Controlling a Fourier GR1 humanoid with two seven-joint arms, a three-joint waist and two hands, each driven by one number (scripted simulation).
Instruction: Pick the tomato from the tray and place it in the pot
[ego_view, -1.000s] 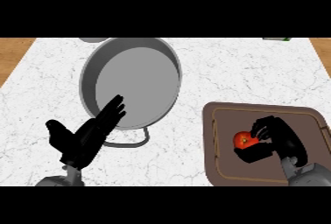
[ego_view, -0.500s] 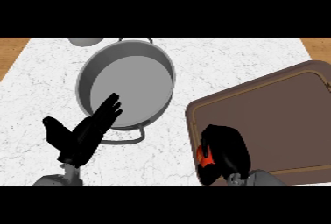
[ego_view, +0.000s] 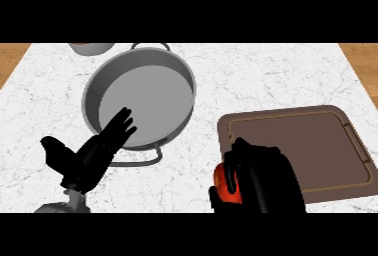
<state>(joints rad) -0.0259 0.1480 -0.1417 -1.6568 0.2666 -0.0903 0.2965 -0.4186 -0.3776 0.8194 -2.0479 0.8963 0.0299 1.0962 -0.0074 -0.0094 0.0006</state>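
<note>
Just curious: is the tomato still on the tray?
Off it. The right hand curls round the tomato at the tray's left edge; the pot holds nothing.

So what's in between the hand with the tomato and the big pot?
In the head view, just bare white counter lies between the right hand, curled round the tomato, and the pot. The brown tray sits off to the right.

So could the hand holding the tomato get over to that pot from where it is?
Probably yes. The right hand, curled round the tomato, sits by the tray's near-left corner, and only bare counter lies between it and the pot.
</note>
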